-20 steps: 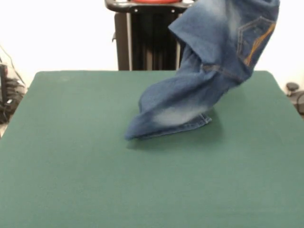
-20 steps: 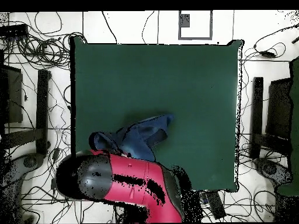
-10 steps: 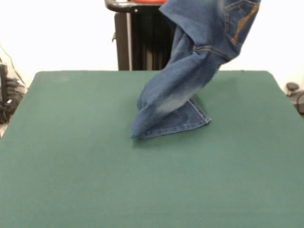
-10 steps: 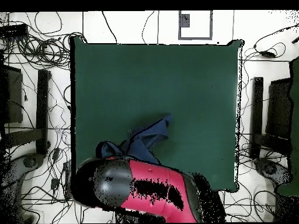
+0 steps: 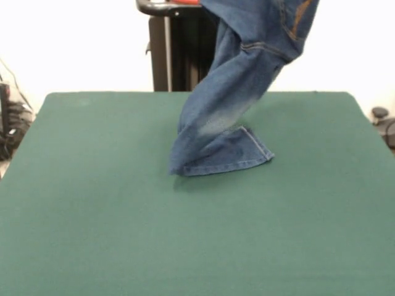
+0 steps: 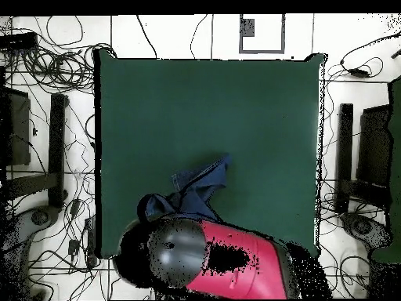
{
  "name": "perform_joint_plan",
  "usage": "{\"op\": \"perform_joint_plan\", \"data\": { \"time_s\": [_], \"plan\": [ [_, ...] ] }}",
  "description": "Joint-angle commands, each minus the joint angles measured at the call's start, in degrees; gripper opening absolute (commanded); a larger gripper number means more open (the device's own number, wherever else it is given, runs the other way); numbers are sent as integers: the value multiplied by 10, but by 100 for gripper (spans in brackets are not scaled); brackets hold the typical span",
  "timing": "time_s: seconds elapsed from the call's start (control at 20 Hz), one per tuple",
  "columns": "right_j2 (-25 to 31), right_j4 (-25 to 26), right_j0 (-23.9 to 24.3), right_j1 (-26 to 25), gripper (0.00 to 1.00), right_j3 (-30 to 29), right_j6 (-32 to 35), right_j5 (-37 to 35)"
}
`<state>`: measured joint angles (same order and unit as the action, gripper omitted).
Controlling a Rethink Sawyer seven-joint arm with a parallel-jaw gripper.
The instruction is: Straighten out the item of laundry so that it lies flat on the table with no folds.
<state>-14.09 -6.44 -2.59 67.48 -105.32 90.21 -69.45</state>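
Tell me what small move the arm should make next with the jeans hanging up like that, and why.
Probably carry the held end sideways and lower it. The jeans hang from above the picture's top edge, only the leg hem rests bunched on the table, so dragging should draw the leg out flat.

No legible text or labels.

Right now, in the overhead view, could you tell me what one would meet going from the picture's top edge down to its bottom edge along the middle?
Bare green table → trailing leg end of the jeans lying on the cloth → red and black arm covering the lifted part of the jeans at the table's lower edge.
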Motion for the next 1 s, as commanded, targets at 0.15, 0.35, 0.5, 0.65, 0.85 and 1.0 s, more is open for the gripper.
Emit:
{"op": "perform_joint_plan", "data": {
  "time_s": [0.15, 0.35, 0.5, 0.65, 0.85, 1.0],
  "plan": [
    [104, 2, 91, -11, 0, -5, -163, -52],
    [131, -50, 136, -25, 0, -53, -188, 71],
    [156, -52, 159, -56, 0, -59, -166, 120],
    [179, 14, 166, -93, 0, -1, -146, 65],
    [208, 89, 166, -122, 0, 65, -142, -20],
    [223, 94, 168, -135, 0, 82, -124, -18]
  ]
}}
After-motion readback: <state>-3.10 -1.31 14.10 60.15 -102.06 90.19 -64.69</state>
